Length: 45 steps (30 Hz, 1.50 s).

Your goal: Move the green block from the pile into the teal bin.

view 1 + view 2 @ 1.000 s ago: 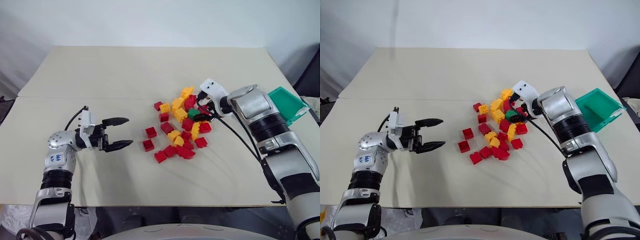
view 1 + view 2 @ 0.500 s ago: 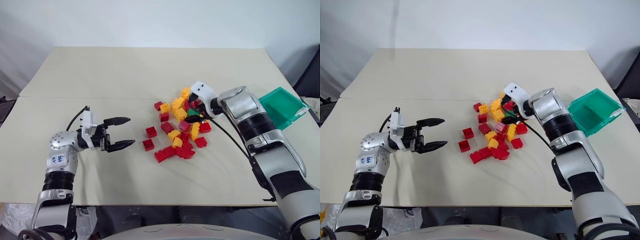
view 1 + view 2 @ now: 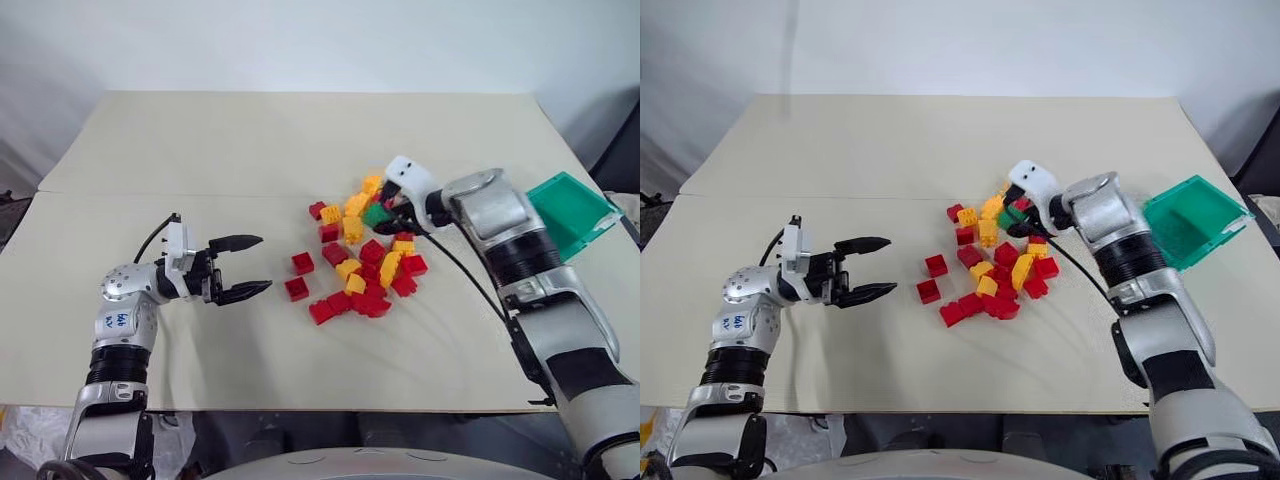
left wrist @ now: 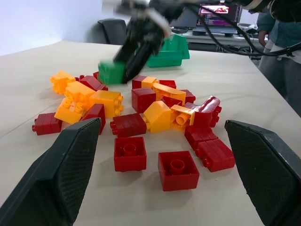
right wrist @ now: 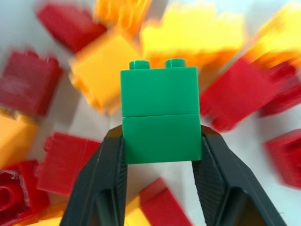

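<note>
Right hand [image 5: 161, 155] now clamping green block [image 5: 160, 115], lifted off pile [image 3: 368, 262]

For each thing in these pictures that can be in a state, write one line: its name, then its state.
green block: gripped, lifted off the pile
right gripper: shut on the green block
left gripper: open, holding nothing
pile: loose on the table
teal bin: tilted, no bricks seen inside

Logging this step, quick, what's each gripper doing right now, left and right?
Left gripper: open, holding nothing, off to the side of the pile.
Right gripper: shut on the green block, lifted above the pile.
</note>
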Available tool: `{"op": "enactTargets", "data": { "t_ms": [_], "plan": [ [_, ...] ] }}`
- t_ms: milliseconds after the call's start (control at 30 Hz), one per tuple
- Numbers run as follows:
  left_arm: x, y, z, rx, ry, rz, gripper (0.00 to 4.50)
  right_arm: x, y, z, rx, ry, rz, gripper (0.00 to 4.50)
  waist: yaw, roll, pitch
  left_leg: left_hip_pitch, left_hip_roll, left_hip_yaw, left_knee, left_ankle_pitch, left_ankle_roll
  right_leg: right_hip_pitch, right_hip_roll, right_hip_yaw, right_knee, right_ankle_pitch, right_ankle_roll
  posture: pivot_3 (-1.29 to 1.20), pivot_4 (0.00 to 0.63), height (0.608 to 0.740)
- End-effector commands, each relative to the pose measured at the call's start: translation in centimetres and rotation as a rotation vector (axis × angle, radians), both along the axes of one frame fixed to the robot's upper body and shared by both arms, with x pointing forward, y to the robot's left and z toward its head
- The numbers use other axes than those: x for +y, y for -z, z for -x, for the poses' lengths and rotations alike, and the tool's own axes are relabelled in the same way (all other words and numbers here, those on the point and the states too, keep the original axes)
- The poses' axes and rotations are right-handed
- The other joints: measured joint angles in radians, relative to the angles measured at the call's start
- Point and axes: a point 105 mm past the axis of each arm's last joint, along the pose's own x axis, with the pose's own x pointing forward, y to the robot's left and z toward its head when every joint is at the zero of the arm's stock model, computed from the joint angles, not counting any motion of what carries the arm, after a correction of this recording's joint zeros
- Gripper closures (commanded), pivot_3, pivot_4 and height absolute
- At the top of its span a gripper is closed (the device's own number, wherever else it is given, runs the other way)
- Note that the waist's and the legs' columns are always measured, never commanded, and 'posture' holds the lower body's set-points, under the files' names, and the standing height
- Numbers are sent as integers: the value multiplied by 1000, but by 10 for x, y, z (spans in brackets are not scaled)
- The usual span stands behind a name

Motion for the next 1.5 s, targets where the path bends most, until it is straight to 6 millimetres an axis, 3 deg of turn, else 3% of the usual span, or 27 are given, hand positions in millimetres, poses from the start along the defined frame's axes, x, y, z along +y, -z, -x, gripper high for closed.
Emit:
{"op": "enactTargets", "data": {
  "t_ms": [33, 167, 267, 567, 667, 833, 900, 1033, 1133, 1300, 1400, 1500],
  "plan": [
    [-11, -13, 0, -44, 40, 16, 0, -10, -21, 9, -85, 21, -60, 3001, 2, 0, 0, 0, 0, 0, 0, 0, 0, 0, 0, 0, 0, 0, 0, 0, 150, 740],
    [-23, -16, -5, -49, 61, 13, 0, -22, -39, 16, -194, 63, -110, 3001, 1, 0, 0, -1, 0, 0, 3, -1, 2, 0, 0, 0, 1, 0, 0, 0, 150, 740],
    [-53, -22, -20, -90, 58, -23, 0, -69, -54, 31, -304, 221, -106, 3001, 23, 2, 1, -2, -1, -1, 4, -1, 2, 0, 0, -1, 1, 0, 0, 0, 150, 740],
    [-109, -38, -44, -133, 45, -38, 0, -181, -71, 66, -482, 691, 17, 3001, 26, 2, 1, -6, -2, 1, 7, -2, 4, 0, 1, 1, -2, 2, 4, 0, 150, 740],
    [-130, -45, -51, -132, 38, -49, 0, -201, -67, 68, -507, 780, 63, 3001, 25, 2, 1, -5, -3, 2, 7, -2, 4, 0, 3, 2, -2, 2, 4, 0, 150, 740],
    [-148, -57, -60, -117, 18, -38, 0, -213, -60, 62, -520, 867, 45, 3001, 22, 2, 1, -4, -5, 3, 7, -2, 4, 0, 4, 4, -2, 3, 5, 0, 150, 740],
    [-154, -62, -62, -112, 17, -34, 0, -226, -42, 58, -453, 944, 88, 2279, 24, 2, 1, -4, -4, 3, 7, -2, 4, 0, 4, 4, -2, 3, 5, 0, 150, 740],
    [-152, -67, -70, -61, -35, -11, 0, -210, -47, 47, -520, 878, 38, 1009, 23, 2, 2, -4, -5, 4, 7, -2, 4, 0, 4, 5, -2, 3, 5, 0, 150, 740],
    [-147, -67, -71, -31, -51, 0, 0, -210, -48, 46, -527, 868, 39, 11, 24, 2, 2, -4, -5, 4, 7, -2, 4, 0, 4, 5, -2, 3, 6, 0, 150, 740],
    [-126, -67, -66, 24, -39, 40, 0, -190, -54, 46, -548, 741, 14, 11, 23, 3, 2, -4, -3, 4, 7, -2, 4, 0, 4, 5, -2, 3, 6, 0, 150, 740],
    [-89, -59, -57, 44, -47, 30, 0, -144, -46, 55, -513, 466, -43, 11, 20, 3, 2, -4, -2, 4, 7, -2, 4, 0, 5, 5, -2, 3, 5, 0, 150, 740],
    [-52, -45, -50, 86, -105, -34, 0, -105, -30, 77, -479, 157, -52, 11, 18, 3, 2, -3, 0, 4, 6, -2, 5, 0, 6, 5, -1, 3, 5, 0, 150, 740]
  ]
}}
